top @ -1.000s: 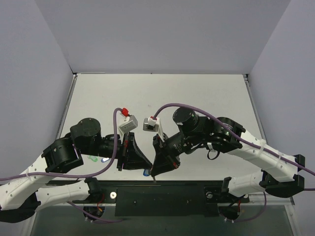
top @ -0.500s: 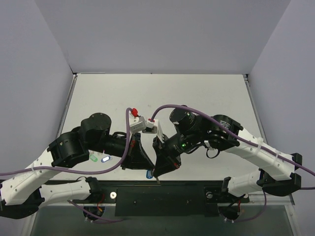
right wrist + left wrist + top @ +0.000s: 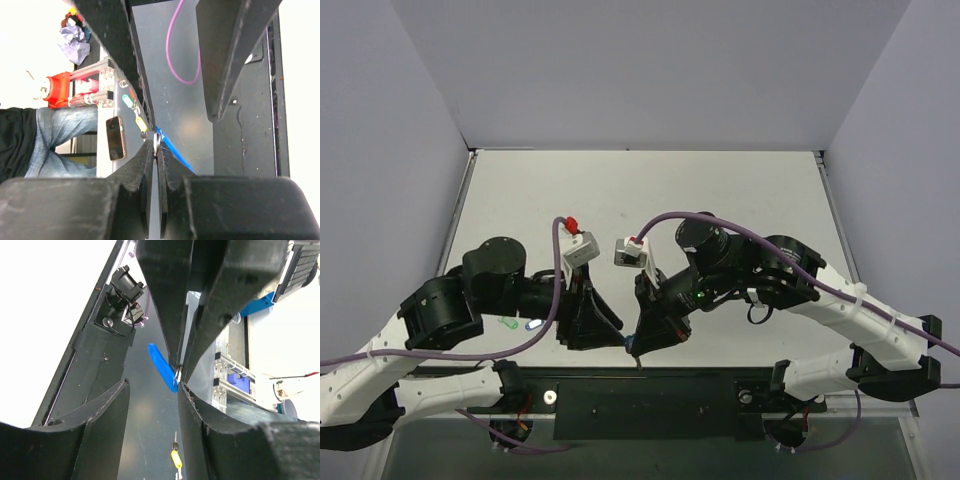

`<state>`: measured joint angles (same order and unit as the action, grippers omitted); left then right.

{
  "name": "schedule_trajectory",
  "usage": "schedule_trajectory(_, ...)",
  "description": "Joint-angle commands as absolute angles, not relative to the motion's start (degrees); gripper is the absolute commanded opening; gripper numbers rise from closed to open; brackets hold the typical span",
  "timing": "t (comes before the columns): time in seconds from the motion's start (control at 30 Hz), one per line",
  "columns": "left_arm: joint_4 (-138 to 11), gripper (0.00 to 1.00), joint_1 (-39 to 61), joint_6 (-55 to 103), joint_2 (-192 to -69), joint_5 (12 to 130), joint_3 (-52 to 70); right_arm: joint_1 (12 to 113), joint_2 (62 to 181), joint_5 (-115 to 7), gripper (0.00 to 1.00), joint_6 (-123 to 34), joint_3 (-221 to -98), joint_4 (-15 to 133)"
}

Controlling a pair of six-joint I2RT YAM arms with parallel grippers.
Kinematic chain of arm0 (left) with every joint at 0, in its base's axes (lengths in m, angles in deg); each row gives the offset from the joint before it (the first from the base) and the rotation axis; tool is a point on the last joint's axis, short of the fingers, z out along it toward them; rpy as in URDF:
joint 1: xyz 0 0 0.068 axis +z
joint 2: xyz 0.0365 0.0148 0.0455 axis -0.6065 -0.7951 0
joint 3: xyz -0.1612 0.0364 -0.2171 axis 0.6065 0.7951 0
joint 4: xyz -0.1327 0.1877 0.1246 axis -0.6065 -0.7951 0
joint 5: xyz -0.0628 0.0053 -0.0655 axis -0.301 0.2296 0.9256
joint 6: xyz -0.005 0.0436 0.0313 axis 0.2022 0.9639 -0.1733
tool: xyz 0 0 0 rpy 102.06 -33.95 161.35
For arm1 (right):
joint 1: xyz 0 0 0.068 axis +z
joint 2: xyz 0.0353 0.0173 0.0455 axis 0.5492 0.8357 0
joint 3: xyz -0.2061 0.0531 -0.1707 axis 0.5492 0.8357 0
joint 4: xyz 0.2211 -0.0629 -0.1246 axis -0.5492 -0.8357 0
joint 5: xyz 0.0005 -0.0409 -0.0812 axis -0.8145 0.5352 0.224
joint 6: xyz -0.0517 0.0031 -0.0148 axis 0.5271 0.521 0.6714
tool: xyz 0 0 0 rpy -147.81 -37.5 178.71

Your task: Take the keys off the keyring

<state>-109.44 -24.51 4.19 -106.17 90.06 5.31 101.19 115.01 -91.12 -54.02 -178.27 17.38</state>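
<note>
"Fingers on the left (image 3: 107, 425) — how did they stand?"

"Parted, gripping nothing. The left gripper (image 3: 153, 388) bracketed the key without touching it, so far as its wrist view showed."

"And the keys themselves?"

"Furthest left, a small green-capped metal key (image 3: 508, 323) and a pale-capped key (image 3: 533, 324) lay loose on the white table (image 3: 620, 190) beside the left arm. Next came the small silver key with a bright blue plastic cap (image 3: 161, 366), hanging in the air over the table's near edge. Its lower end met the thin silver wire keyring (image 3: 178, 371), and I judged it not yet off. The right gripper (image 3: 156, 152) was clamped tight on that keyring, pinching it at the very tips."

"What could have gone wrong from there?"

"Mostly the pinch. Only a sliver of the ring was held — a sideways tug on the blue cap could have twisted it out of the right gripper, and ring and key would have dropped past the edge. The cap was narrow and slanted, so the left gripper closing off-centre might have skidded off it. With both grippers nose to nose, a misjudged approach could have knocked one against the other."
</note>
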Motion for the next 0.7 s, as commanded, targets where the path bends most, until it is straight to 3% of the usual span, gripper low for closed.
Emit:
schedule_trajectory(0.0,-106.13,0.53,-24.80,2.52,-103.13,87.44,3.71,101.43,112.10,-91.63,0.00,-54.68,-178.41,21.43)
schedule_trajectory(0.67,-97.86,0.51,-24.80,0.41,-102.87,92.01,7.58,102.30,112.19,-91.37,0.00,-55.74,-179.03,23.37)
